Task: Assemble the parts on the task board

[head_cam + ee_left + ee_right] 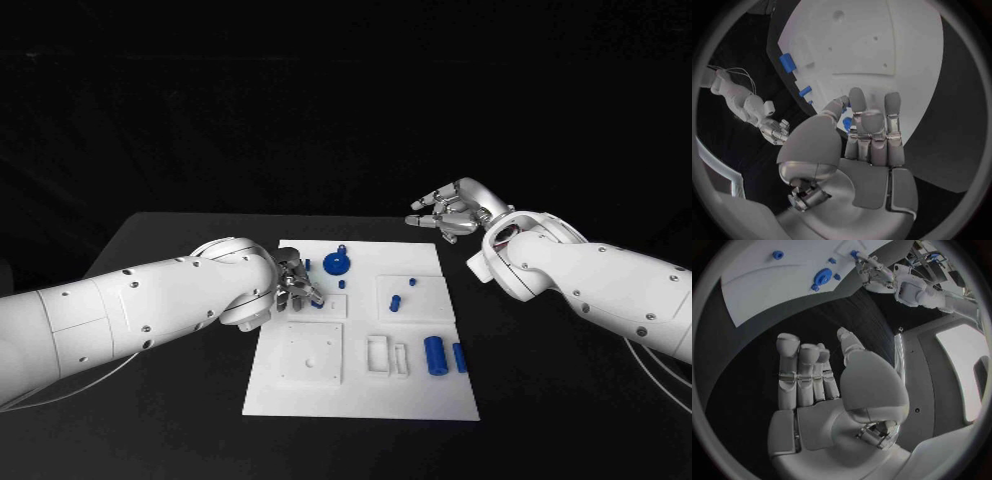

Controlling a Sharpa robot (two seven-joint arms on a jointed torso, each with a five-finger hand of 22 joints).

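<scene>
Basically, the task board sits mid-table with blue parts along its right edge; the left hand pinches a small blue piece — mostly hidden. The right hand hovers off the far right corner, fingers apart, holding nothing.

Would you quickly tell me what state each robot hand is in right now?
Left robot hand: over the board; pinching a small blue part.
Right robot hand: open, holding nothing, off the board.
</scene>
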